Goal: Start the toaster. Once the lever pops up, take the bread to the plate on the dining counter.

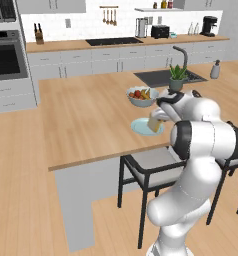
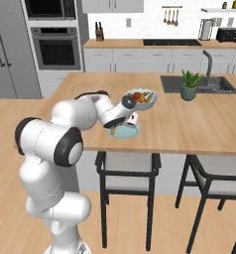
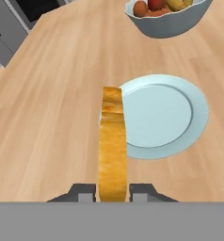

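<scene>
Beneath our gripper we see the dining worktop; beyond it sits the fruit bowl, just below it the plate, and clamped edge-on between its fingers the bread.

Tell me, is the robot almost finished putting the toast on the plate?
Nearly. Done: the square tan bread slice is out of the black boxy toaster on the far wall counter. In hand: the gripper pinches it on edge by the rim of the round pale blue-green plate on the light-wood dining counter, beside the grey fruit bowl. Left: laying it down and letting go.
</scene>
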Tool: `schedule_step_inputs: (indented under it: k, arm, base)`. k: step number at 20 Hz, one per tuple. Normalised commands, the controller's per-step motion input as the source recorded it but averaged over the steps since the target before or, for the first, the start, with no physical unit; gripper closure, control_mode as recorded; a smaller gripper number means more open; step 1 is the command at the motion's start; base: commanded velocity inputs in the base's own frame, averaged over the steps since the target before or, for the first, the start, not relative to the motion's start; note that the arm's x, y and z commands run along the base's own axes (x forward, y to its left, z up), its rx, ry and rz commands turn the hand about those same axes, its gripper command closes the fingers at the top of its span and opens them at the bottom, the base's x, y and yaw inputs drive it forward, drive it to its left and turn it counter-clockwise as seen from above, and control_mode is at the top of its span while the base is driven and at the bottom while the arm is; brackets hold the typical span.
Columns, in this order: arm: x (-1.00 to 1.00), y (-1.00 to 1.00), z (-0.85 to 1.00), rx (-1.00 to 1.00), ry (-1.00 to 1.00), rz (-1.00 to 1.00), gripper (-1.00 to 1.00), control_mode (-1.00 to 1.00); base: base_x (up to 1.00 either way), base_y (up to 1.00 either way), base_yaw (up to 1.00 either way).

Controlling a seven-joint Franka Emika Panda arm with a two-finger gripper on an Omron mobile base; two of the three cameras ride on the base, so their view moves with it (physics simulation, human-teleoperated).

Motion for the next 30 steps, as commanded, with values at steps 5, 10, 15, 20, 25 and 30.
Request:
schedule_step_inputs:
  k: [5, 10, 15, 20, 25, 30]
  arm:
    - [0.25, 0.14, -0.01, 0.00, 0.00, 0.00, 1.00, -1.00]
    - [0.21, 0.01, -0.30, 0.00, 0.00, 0.00, 1.00, -1.00]
    - [0.50, 0.02, -0.21, 0.00, 0.00, 0.00, 1.00, -1.00]
    - [0.40, 0.00, -0.12, 0.00, 0.00, 0.00, 1.00, -1.00]
    - [0.30, 0.00, -0.32, -0.01, 0.00, 0.00, 1.00, -1.00]
    - [0.33, 0.00, -0.24, 0.00, -0.01, 0.00, 1.00, -1.00]
  base:
    - [0.00, 0.00, 0.00]
    - [0.00, 0.00, 0.00]
    - [0.00, 0.00, 0.00]
    - [0.00, 0.00, 0.00]
    - [0.00, 0.00, 0.00]
    - [0.00, 0.00, 0.00]
